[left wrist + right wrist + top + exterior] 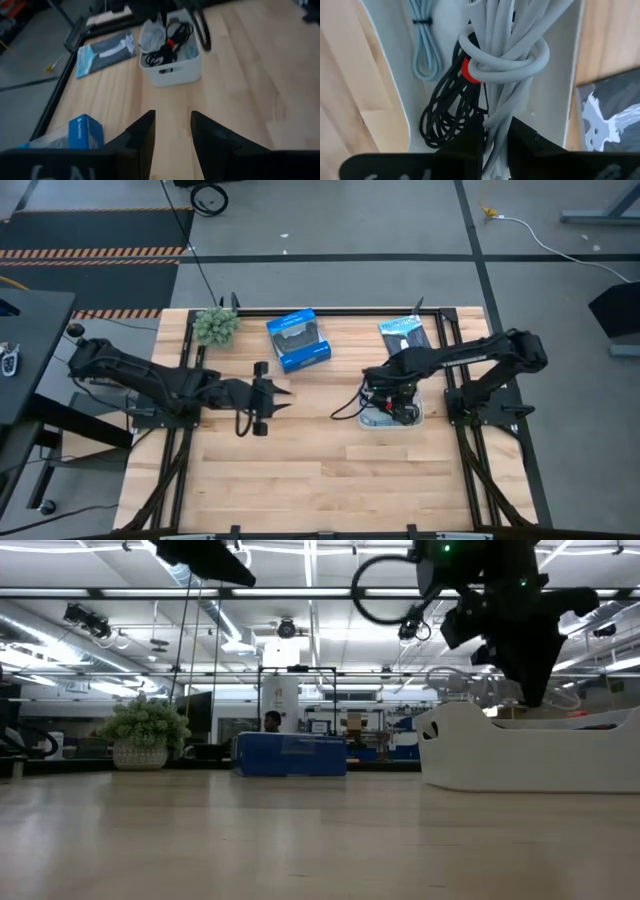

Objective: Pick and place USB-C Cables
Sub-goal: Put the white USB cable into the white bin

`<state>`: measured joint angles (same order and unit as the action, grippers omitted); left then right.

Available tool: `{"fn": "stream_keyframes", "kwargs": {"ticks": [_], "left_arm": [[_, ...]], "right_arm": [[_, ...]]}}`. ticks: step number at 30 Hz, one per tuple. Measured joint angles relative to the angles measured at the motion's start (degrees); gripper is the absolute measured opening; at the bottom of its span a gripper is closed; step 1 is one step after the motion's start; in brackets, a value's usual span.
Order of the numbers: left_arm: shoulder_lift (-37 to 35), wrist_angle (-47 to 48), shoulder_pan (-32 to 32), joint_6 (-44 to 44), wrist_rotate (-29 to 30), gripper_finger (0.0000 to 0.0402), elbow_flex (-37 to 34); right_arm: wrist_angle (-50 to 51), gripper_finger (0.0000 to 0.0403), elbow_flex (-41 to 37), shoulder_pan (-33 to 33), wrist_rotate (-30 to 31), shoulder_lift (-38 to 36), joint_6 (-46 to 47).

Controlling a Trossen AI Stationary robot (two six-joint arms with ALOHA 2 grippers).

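Observation:
A white bin [415, 420] on the table's right half holds the USB-C cables. In the right wrist view a white bundle [507, 55], wound round with its own cord, lies over a black coil [445, 117] with a red band [466, 71]. A pale blue-grey cable [422, 47] rests against the bin's wall. I cannot make out a second black cable. My right gripper [496, 135] reaches down into the bin and is shut on the white bundle. My left gripper [278, 395] hovers open over the table's middle, touching nothing. My right gripper pinches the white bundle's loose strands [495, 117], below its wound middle, between the two fingers. It comes from above, pointing down into the bin, with the fingers lying along the strands. Whether the bundle is lifted off the cables beneath, I cannot tell.
A blue box [298, 340] sits near the far edge at the middle, and a small potted plant [215, 327] stands to its left. A flat black-and-white packet [405, 335] lies just beyond the bin. Bare wood stretches across the near half of the table.

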<state>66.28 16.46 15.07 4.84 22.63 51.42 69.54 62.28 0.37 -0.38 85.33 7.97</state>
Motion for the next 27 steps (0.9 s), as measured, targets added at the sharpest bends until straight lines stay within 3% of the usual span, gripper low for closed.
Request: {"fn": "stream_keyframes", "kwargs": {"ticks": [7,13,20,27], "left_arm": [[-8.4,-16.6,0.0,-3.0,-0.1,0.0132,-15.7],[-13.7,-25.6,0.4,-8.1,-2.3,0.0132,-24.6],[-17.3,-32.1,2.3,-9.1,-2.7,0.0132,-28.4],[-18.0,-32.8,2.9,-9.2,-2.6,0.0132,-28.4]], "right_arm": [[1.7,0.0064,0.0,-1.2,-1.4,4.0,-2.3],[-0.3,0.0064,0.0,-0.3,-7.0,7.7,-3.9],[0.4,0.0064,0.0,1.4,-10.9,10.1,-2.0],[-2.1,0.0064,0.0,1.4,-20.6,10.4,7.2]]}}
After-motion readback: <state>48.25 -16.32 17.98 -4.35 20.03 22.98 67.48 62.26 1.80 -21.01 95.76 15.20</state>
